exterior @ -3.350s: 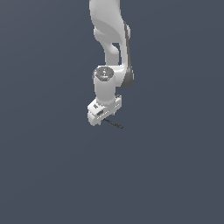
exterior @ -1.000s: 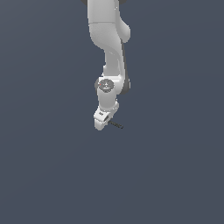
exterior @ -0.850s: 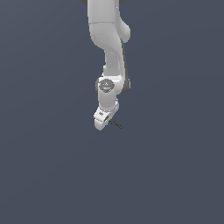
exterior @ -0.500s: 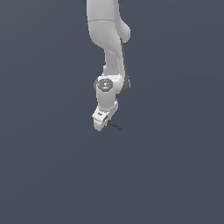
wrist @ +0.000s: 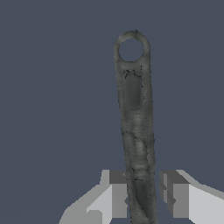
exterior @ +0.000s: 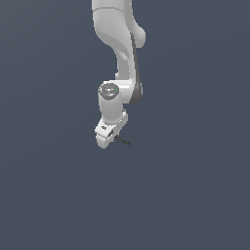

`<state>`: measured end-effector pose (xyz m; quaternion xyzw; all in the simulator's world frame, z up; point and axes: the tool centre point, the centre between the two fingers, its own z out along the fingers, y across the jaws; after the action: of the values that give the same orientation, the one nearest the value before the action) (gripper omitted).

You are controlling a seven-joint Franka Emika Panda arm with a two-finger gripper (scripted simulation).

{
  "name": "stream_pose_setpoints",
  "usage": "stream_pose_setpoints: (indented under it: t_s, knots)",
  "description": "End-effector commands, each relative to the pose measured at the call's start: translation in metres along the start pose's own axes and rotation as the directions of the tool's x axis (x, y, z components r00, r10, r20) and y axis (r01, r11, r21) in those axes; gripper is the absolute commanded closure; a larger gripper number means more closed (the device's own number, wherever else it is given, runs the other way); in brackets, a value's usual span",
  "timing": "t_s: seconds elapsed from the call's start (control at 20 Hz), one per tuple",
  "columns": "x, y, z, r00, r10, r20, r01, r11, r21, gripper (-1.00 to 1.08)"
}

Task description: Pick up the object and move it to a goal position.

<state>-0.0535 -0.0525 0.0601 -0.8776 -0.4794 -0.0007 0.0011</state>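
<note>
The object [wrist: 135, 113] is a slim dark grey-black bar with a ring-shaped hole at its far end. In the wrist view its near end runs down between my two white fingers [wrist: 117, 192]. My gripper [wrist: 145, 183] is shut on that end; one pad touches it and a thin sliver shows at the other. In the exterior view the gripper [exterior: 108, 139] hangs under the white arm, tilted, and the object [exterior: 123, 142] pokes out as a short dark stick toward the exterior view's right.
Only a flat, featureless dark blue-grey surface [exterior: 185, 195] lies around the arm in both views. The white arm links [exterior: 119, 44] rise to the top edge of the exterior view.
The gripper and the object have shifted together slightly toward the exterior view's left over the last second. The wrist has also turned a little since the oldest frame.
</note>
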Motion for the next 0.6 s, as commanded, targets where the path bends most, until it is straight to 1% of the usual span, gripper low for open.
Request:
stream_pose_setpoints:
  t_s: [0.0, 0.55]
  knots:
    - [0.0, 0.016, -0.016, 1.0, 0.0, -0.001, 0.0, 1.0, 0.0, 1.08]
    - [-0.002, 0.09, -0.088, 1.0, 0.002, -0.002, -0.002, 1.0, 0.0, 1.08]
